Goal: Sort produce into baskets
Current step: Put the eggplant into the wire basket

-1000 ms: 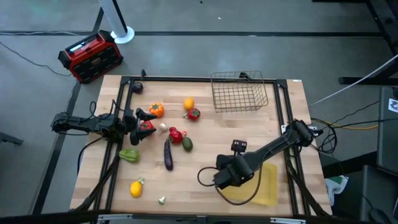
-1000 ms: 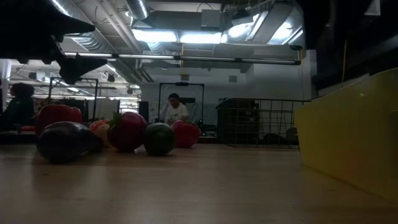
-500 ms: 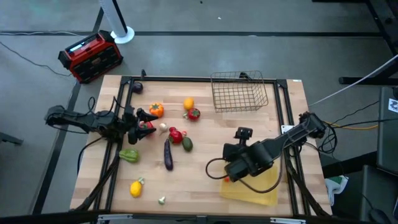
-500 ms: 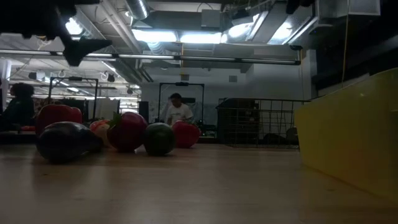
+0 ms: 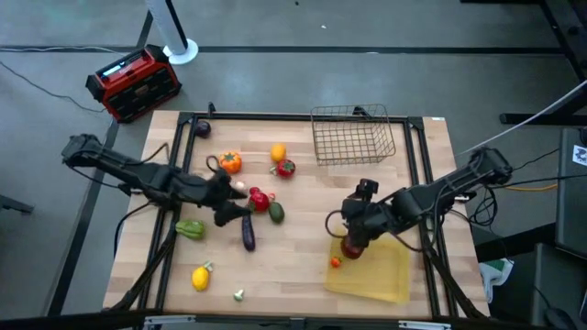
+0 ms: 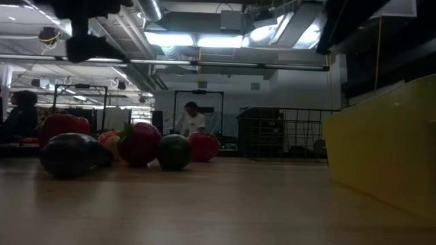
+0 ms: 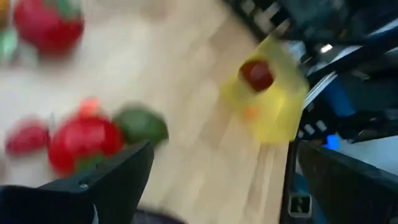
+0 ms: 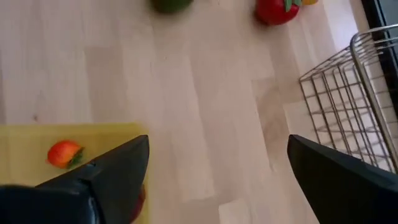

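Risk: left gripper (image 5: 240, 210), jaws wide, over clustered produce (image 5: 260, 199); we may knock neighbours. Right gripper (image 5: 352, 240) open above yellow tray (image 5: 390, 280); wire basket (image 5: 353, 136) empty.

No text, label, brand, number or sign can be read in any view. The red-and-black box (image 5: 134, 82) beside the table carries a pale panel, but its markings are too small to make out.
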Robot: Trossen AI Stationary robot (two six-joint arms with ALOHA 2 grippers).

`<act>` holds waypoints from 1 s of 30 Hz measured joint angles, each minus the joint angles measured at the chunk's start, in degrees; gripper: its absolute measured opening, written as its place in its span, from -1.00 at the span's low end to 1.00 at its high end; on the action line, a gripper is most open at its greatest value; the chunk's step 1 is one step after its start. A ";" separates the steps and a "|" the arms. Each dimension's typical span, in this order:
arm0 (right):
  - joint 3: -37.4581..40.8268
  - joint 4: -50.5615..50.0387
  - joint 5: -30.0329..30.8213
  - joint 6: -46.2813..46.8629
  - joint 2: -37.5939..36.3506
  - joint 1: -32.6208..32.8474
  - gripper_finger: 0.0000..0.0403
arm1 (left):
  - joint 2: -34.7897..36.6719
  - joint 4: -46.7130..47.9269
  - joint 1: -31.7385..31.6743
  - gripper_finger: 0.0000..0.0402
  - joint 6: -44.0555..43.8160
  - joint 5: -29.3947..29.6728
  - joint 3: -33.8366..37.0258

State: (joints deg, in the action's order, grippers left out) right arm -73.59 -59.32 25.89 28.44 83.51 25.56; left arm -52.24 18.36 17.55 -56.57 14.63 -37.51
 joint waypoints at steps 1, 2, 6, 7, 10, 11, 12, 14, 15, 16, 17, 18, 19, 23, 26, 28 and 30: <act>1.47 1.22 0.00 -0.98 -0.59 -0.70 0.87 | -1.95 2.54 0.53 0.95 -3.19 -0.84 -1.66; 2.68 2.43 0.02 -2.38 -1.00 -1.41 0.87 | -3.85 5.01 1.03 0.95 -6.61 -1.61 -3.10; 5.24 3.34 -0.64 -8.10 -1.29 -3.83 0.87 | -11.22 9.89 3.00 0.95 -20.60 -5.81 -5.85; 5.55 3.58 -0.97 -9.81 -1.32 -4.43 0.87 | -12.97 9.84 3.43 0.95 -23.38 -7.05 -5.89; 6.39 3.81 -1.50 -15.10 -1.38 -6.20 0.87 | -17.87 9.83 4.17 0.95 -30.47 -9.57 -5.96; 6.67 3.93 -1.52 -16.37 -1.51 -6.80 0.87 | -19.48 9.94 4.30 0.95 -32.04 -10.08 -5.96; 7.22 4.16 -1.66 -17.30 -1.98 -7.32 0.87 | -20.83 9.83 4.32 0.95 -33.33 -10.70 -5.96; 8.43 4.64 -2.94 -19.25 -3.28 -8.60 0.87 | -23.47 9.81 4.30 0.95 -35.40 -11.52 -5.96; 9.40 5.69 -3.78 -19.84 -4.23 -9.12 0.87 | -24.57 9.81 4.28 0.95 -36.40 -11.56 -5.96; 10.48 6.31 -4.61 -20.07 -5.18 -9.60 0.87 | -25.62 9.81 4.17 0.95 -37.21 -11.58 -5.96; 11.70 7.19 -5.12 -20.16 -6.22 -10.10 0.87 | -26.60 9.81 4.08 0.95 -37.80 -11.59 -5.96; 12.86 8.43 -5.59 -20.16 -7.34 -10.57 0.87 | -27.56 9.76 4.05 0.95 -38.22 -11.58 -5.96; 14.16 9.67 -6.07 -20.19 -8.66 -10.85 0.87 | -28.50 9.71 3.84 0.95 -38.94 -11.58 -5.96; 19.56 12.89 -6.03 -20.68 -13.25 -11.12 0.87 | -31.83 9.41 3.02 0.91 -40.80 -11.56 -5.96; 23.47 15.19 -6.08 -21.13 -16.56 -11.06 0.87 | -33.46 9.37 2.44 0.80 -41.09 -11.55 -5.93; 26.40 17.38 -6.05 -21.17 -18.84 -11.05 0.87 | -34.19 8.71 2.09 0.70 -41.12 -11.53 -5.95; 29.27 19.97 -6.07 -21.11 -20.86 -11.05 0.87 | -34.62 8.67 2.11 0.60 -41.23 -11.51 -5.93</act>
State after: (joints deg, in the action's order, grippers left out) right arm -44.32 -39.36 19.82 7.33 62.65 14.50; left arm -86.86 27.03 19.66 -97.80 3.11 -43.44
